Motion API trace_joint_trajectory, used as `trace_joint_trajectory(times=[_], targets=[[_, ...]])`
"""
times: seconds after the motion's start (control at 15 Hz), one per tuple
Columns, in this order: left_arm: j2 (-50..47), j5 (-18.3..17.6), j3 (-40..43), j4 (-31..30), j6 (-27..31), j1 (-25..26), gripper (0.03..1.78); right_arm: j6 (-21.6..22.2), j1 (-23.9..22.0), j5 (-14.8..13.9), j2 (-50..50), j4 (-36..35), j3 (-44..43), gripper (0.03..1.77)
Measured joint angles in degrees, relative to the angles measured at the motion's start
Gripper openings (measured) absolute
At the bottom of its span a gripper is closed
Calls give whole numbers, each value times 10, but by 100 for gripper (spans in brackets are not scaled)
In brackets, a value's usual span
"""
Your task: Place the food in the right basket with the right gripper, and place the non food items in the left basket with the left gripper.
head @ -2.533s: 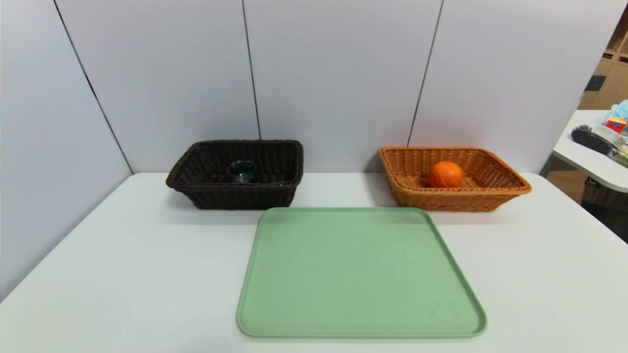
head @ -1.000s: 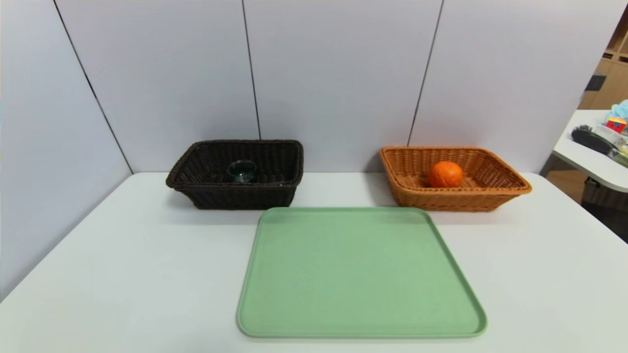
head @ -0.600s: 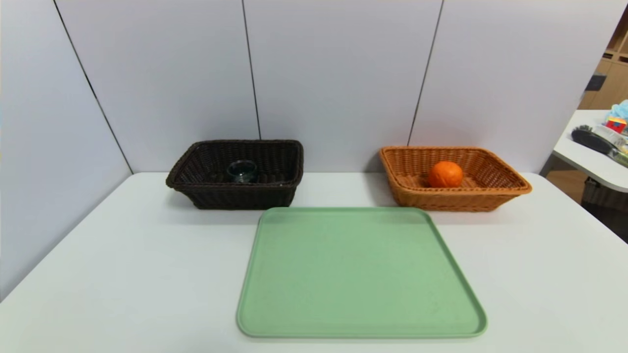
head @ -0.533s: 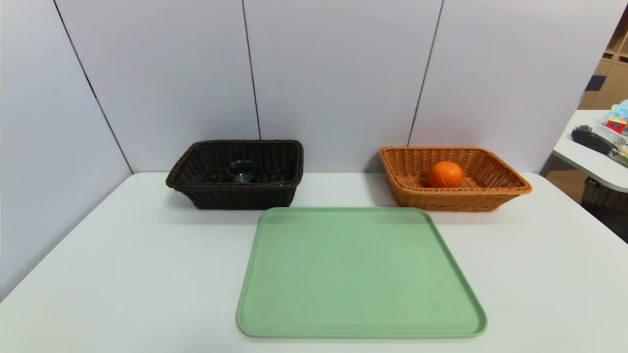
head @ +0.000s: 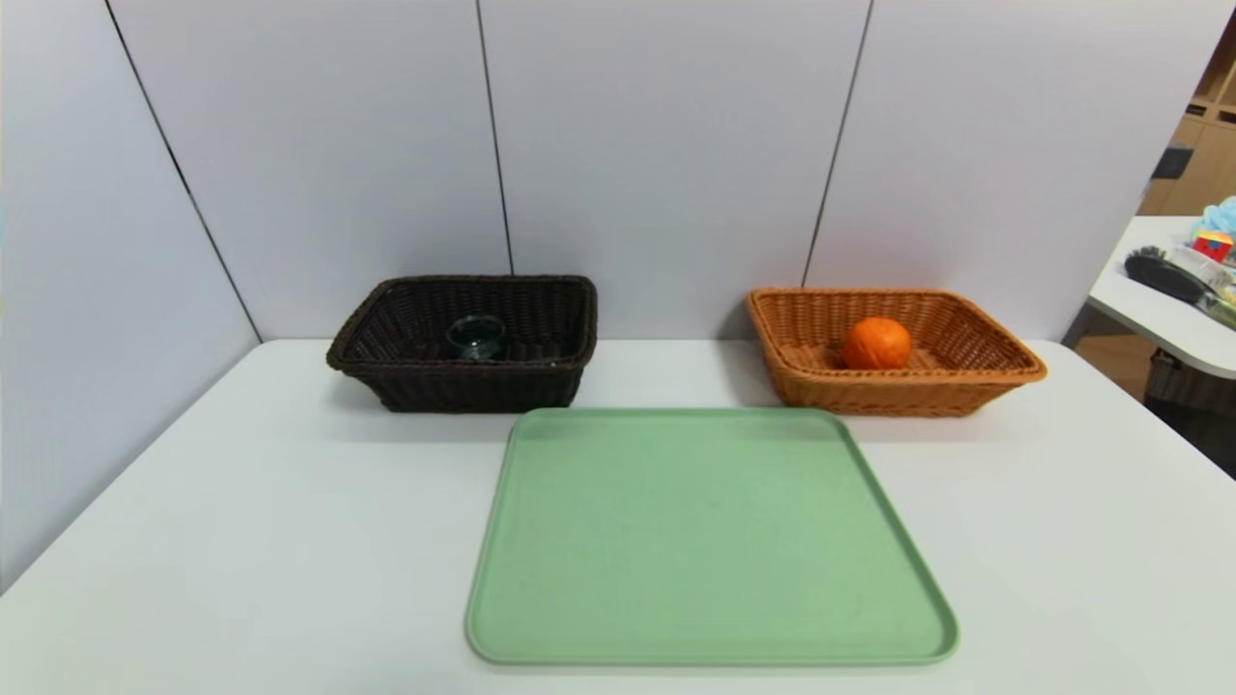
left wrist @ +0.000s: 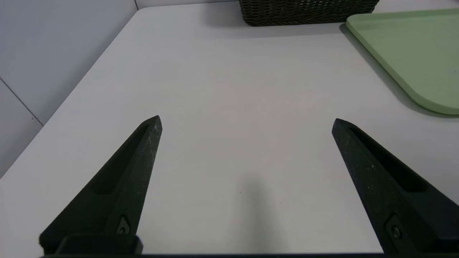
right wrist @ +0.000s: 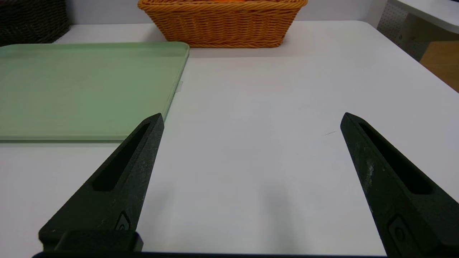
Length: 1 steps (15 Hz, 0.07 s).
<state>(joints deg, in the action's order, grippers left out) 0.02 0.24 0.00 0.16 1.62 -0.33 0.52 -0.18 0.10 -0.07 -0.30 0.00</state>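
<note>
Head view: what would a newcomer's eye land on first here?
Probably the orange, bright inside the tan basket at the table's far right. Next, the big green tray in the middle, nearer than both baskets, then the dark basket at far left with a glass cup in it. The left gripper and right gripper show only in their wrist views, open above the table's left and right sides.

On the left end effector [left wrist: 247,123] and the right end effector [right wrist: 253,115], two matte black, wedge-shaped fingers [left wrist: 373,175] each are seen, tapered to blunt tips, hollowed by long dark recesses, marked with pale scuffs and specks, and fitted near the base with small screws [left wrist: 396,232] set in angular insets.
</note>
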Motion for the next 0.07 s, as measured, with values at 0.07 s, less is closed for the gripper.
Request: trace_joint_trajectory(times=[0.07], targets=[[0,0,0,0,0,0,169,0,0,0,0,0,0,170]])
